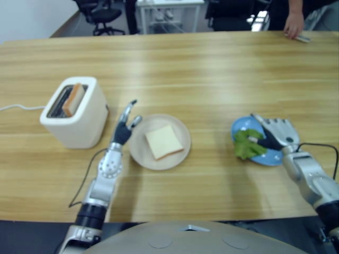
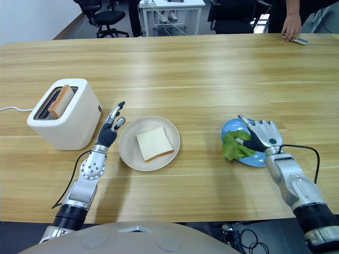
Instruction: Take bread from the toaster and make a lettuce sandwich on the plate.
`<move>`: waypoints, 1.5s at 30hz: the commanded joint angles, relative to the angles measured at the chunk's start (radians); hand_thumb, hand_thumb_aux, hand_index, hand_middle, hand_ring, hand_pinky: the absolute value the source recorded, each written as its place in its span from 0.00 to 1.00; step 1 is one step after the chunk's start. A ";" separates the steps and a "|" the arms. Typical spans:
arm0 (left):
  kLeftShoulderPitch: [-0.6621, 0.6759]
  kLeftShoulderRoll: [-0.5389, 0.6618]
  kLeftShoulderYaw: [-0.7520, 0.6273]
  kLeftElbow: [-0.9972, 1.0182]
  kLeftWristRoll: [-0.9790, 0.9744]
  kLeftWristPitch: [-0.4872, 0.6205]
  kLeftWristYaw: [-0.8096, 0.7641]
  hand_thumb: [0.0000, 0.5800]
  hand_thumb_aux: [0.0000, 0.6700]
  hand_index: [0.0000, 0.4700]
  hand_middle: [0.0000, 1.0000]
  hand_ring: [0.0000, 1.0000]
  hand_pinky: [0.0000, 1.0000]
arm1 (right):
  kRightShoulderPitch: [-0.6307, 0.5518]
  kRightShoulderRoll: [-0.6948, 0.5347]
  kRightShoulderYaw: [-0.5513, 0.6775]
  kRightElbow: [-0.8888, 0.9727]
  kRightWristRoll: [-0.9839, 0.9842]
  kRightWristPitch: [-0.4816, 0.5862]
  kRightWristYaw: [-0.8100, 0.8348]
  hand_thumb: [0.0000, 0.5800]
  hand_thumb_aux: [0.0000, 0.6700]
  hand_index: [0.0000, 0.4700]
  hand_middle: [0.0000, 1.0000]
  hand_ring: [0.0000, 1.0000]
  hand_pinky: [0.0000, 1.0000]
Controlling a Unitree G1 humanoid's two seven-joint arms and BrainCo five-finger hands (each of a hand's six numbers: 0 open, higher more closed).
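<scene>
Here, on the wooden counter, the white toaster stands at the left of the frame, and one bread slice sticks up from its slot. In the centre lies a beige plate, and a second bread slice lies flat on it. My left hand is between the toaster and this plate, just beside the plate's left rim, with fingers stretched out and holding nothing. At the lower right is a small blue plate with a lettuce leaf on it. My right hand rests over the blue plate, its fingers bent and opening, with the thumb over the right edge of the leaf.
</scene>
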 commanded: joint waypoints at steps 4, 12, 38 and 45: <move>0.004 0.007 0.004 0.027 0.004 -0.002 0.003 0.00 0.00 0.00 0.00 0.00 0.00 | 0.141 -0.057 -0.055 -0.174 0.017 -0.050 0.038 0.00 0.00 0.00 0.00 0.00 0.00; 0.002 0.010 0.004 0.037 0.008 -0.006 0.006 0.00 0.00 0.00 0.00 0.00 0.00 | 0.181 -0.070 -0.099 -0.231 -0.028 -0.037 0.087 0.00 0.00 0.00 0.00 0.00 0.00; 0.033 0.009 -0.019 0.020 0.040 -0.004 0.003 0.00 0.00 0.00 0.00 0.00 0.00 | -0.236 -0.061 0.197 0.384 -0.168 -0.172 -0.075 0.47 0.27 0.27 0.00 0.00 0.00; 0.042 0.013 -0.016 0.008 0.038 0.002 -0.002 0.00 0.00 0.00 0.00 0.00 0.00 | -0.276 -0.037 0.263 0.474 -0.165 -0.181 -0.113 0.88 0.65 0.64 0.00 0.00 0.00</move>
